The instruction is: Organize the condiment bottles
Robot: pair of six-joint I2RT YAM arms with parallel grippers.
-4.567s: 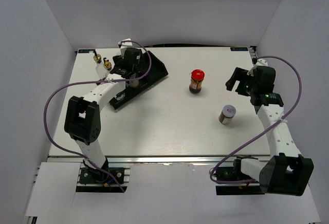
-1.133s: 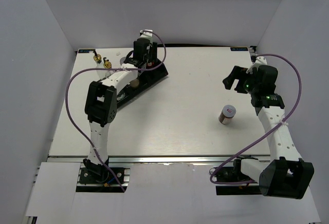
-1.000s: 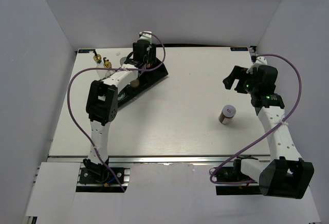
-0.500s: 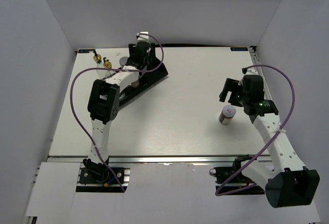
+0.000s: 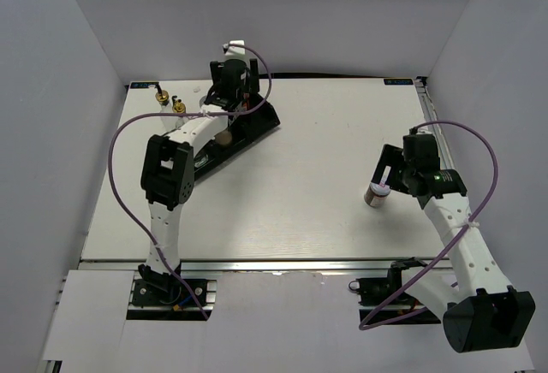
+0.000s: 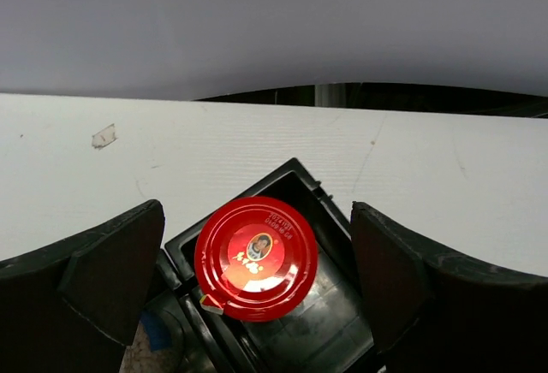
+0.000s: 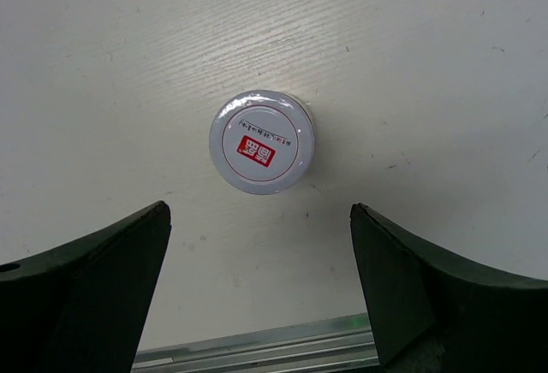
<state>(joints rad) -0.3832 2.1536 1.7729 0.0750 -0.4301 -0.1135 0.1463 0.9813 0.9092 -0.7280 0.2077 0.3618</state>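
The red-lidded jar [image 6: 255,257] stands in the end compartment of the black tray [image 6: 291,172], between the wide-apart fingers of my left gripper [image 6: 254,219], which touch nothing. From above, that gripper [image 5: 231,82] covers the jar at the tray's [image 5: 257,125] far end. Two glass bottles with gold spouts [image 5: 160,95] [image 5: 178,105] stand at the back left. The silver-lidded jar [image 7: 261,142] stands on the table just ahead of my open right gripper [image 7: 259,210]. In the top view that gripper [image 5: 385,176] hangs over the jar [image 5: 377,194].
A brownish round thing [image 5: 224,138] sits in the tray's middle. White walls close in the table on three sides. A metal rail [image 7: 257,352] runs along the table's near edge.
The red-lidded jar went from the table's middle into the tray, and my left jaws have opened off it. My right arm has swung down and forward over the silver-lidded jar.
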